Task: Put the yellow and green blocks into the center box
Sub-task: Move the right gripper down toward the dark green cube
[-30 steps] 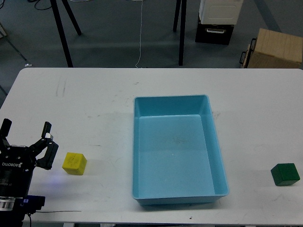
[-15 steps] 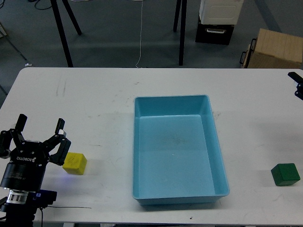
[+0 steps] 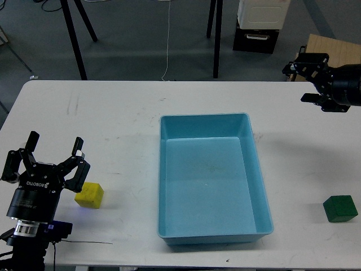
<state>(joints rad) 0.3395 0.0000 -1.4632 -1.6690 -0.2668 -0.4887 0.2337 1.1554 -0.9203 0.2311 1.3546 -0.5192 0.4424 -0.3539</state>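
Head view: the left gripper [image 3: 52, 151] is seen with its fingers spread wide and nothing held between them, having crept rightward across the white table [image 3: 101, 118] over the past second. It is now stationed just beside the yellow block [image 3: 89, 195], whose left edge is partly overlapped by the gripper's housing; whether contact is made cannot be told.

The right gripper [image 3: 309, 76], absent a second ago and only a sliver at the frame's edge half a second ago, is now swung in at the upper right, above the table's far edge. It is seen dark and side-on, its fingers pointing left and spread apart; nothing appears to be carried.

The green block [image 3: 340, 208] is left untouched near the table's right front corner, well apart from that gripper. The blue box [image 3: 169, 180] at centre is shown holding neither block.

Both arms are judged to be in approach, with the yellow block likely to be grasped first. Neither placement is yet made.
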